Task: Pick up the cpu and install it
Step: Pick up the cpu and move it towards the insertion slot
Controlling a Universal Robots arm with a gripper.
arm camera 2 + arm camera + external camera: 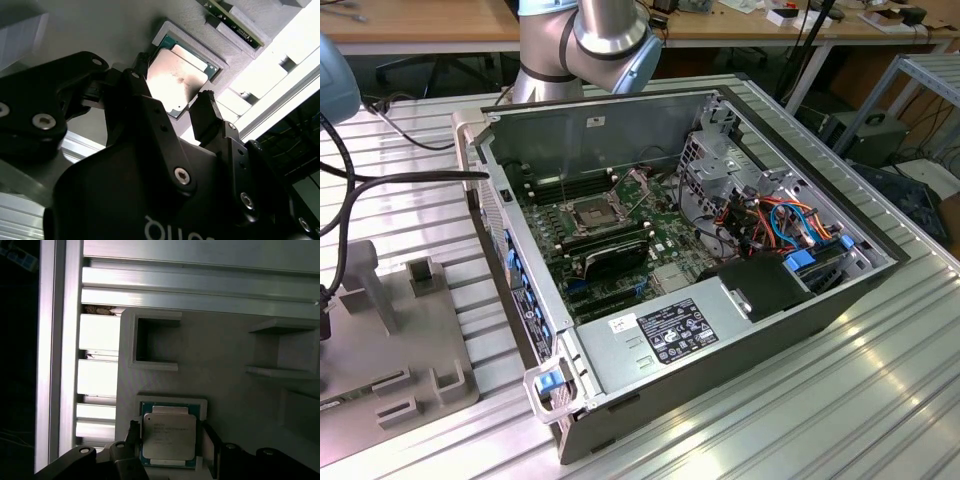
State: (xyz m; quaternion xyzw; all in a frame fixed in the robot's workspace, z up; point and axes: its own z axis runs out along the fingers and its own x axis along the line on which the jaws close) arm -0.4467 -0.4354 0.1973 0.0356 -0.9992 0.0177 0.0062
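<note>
The cpu, a small square chip with a dull silver top on a green edge, lies flat in a shallow framed recess of a grey fixture plate. In both wrist views my gripper hangs just over it, open, with one black finger on one side of the chip and the other finger on the opposite side. The second wrist view shows the cpu glinting between the fingertips of the gripper. In the exterior view the empty silver-framed socket sits on the motherboard inside the open computer case.
The fixture plate lies at the exterior view's left of the case on a ribbed aluminium table. It carries raised holders and a square pocket. Black memory sticks, coloured cables and a power supply fill the case.
</note>
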